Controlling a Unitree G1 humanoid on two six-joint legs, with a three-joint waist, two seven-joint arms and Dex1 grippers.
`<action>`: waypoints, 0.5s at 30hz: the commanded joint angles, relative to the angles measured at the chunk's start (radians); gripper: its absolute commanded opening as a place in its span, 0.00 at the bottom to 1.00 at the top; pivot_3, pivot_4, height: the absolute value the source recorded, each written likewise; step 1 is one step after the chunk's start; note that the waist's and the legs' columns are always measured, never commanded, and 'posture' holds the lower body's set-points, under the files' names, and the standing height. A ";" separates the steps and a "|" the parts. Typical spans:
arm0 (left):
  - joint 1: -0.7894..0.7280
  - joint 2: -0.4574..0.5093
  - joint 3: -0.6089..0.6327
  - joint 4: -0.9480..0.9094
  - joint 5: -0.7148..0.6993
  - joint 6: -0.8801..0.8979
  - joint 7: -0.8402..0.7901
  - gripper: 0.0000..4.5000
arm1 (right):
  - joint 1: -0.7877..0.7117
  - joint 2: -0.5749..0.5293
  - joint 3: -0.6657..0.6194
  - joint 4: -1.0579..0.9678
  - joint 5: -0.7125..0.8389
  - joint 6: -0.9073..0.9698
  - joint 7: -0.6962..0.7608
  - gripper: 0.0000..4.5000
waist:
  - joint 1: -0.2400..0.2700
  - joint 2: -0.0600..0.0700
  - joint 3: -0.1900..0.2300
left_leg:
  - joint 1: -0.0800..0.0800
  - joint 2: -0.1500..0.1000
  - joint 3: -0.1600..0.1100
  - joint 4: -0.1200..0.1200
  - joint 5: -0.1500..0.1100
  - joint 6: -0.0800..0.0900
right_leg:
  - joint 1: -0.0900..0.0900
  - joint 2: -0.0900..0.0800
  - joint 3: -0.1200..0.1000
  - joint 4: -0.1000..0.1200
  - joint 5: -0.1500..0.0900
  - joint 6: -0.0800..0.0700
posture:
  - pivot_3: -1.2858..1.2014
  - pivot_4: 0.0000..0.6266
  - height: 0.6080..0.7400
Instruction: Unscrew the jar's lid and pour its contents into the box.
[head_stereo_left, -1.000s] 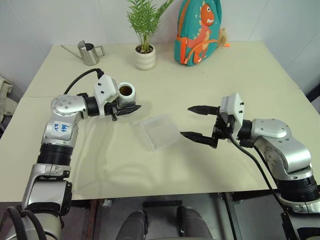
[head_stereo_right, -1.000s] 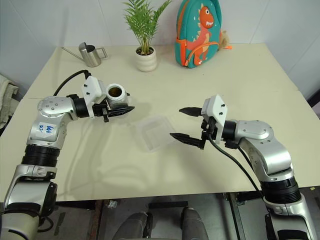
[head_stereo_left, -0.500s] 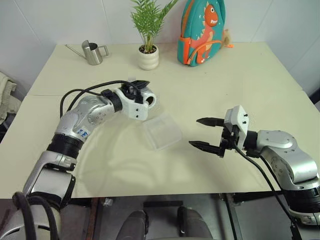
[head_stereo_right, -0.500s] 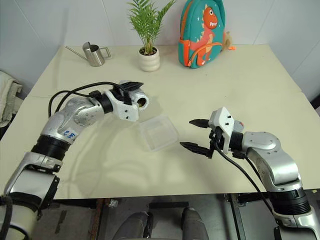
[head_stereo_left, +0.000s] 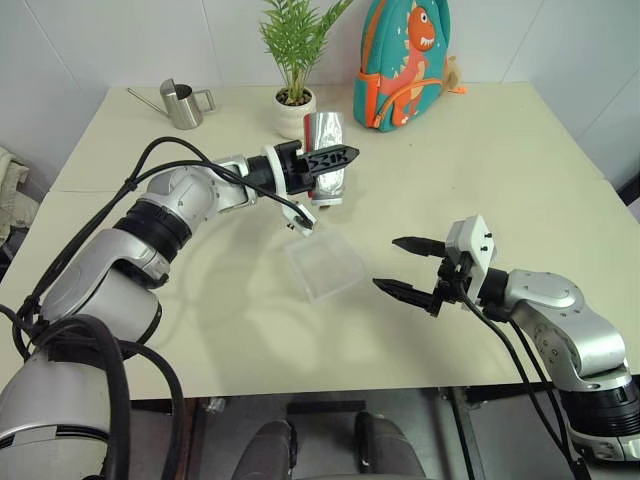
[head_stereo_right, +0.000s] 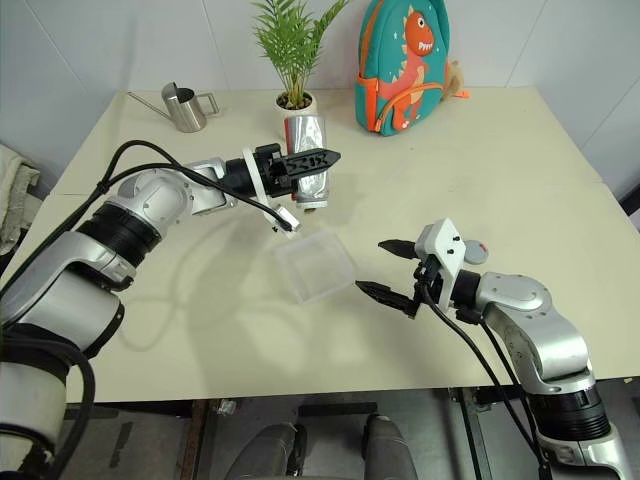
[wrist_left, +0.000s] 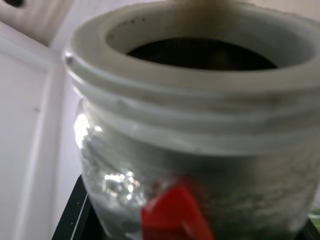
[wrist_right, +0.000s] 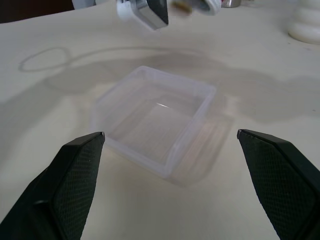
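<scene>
My left gripper (head_stereo_left: 335, 158) is shut on the jar (head_stereo_left: 322, 145), a translucent grey cylinder held in the air and tipped with its mouth downward, just beyond the far edge of the box (head_stereo_left: 323, 265). Up close, the jar (wrist_left: 200, 150) shows an open mouth with the dark contents (wrist_left: 200, 52) inside. The clear square box (wrist_right: 155, 125) lies flat on the table, and I see nothing in it. To its right my right gripper (head_stereo_left: 385, 263) hovers open and holds nothing. The lid (head_stereo_right: 472, 252), grey with a red mark, lies on the table behind the right wrist.
Along the table's back edge stand a steel watering can (head_stereo_left: 182, 104), a white plant pot (head_stereo_left: 293, 112) with a green plant, and a teal dinosaur backpack (head_stereo_left: 400, 60). The left arm's black cable (head_stereo_left: 180, 160) loops above the table.
My left arm has swung right and risen, rolling the jar from mouth-up to mouth-down near the box. The right gripper has stayed open and has barely moved.
</scene>
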 joint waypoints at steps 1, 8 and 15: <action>-0.018 -0.008 -0.032 0.017 0.024 0.047 0.086 0.45 | 0.004 0.012 -0.020 -0.047 0.017 -0.002 -0.013 0.99 | 0.000 0.000 0.000 | 0.000 0.000 0.000 0.000 0.000 0.000 | 0.000 0.000 0.000 0.000 0.000 0.000 | 0.52 0.24 1.00; -0.010 0.005 -0.055 -0.008 0.055 0.157 0.226 0.45 | 0.000 0.025 -0.022 -0.032 0.015 -0.002 -0.024 0.99 | 0.000 0.000 0.000 | 0.000 0.000 0.000 0.001 0.000 -0.001 | 0.000 0.000 0.000 0.001 0.000 0.000 | 0.52 0.24 1.00; 0.015 0.021 -0.042 -0.035 0.007 0.127 0.235 0.45 | -0.010 0.029 -0.013 -0.015 0.008 -0.003 -0.020 0.99 | 0.000 0.000 0.000 | 0.000 0.000 0.000 0.002 0.000 -0.001 | 0.000 0.000 0.000 0.003 0.000 0.000 | 0.52 0.24 1.00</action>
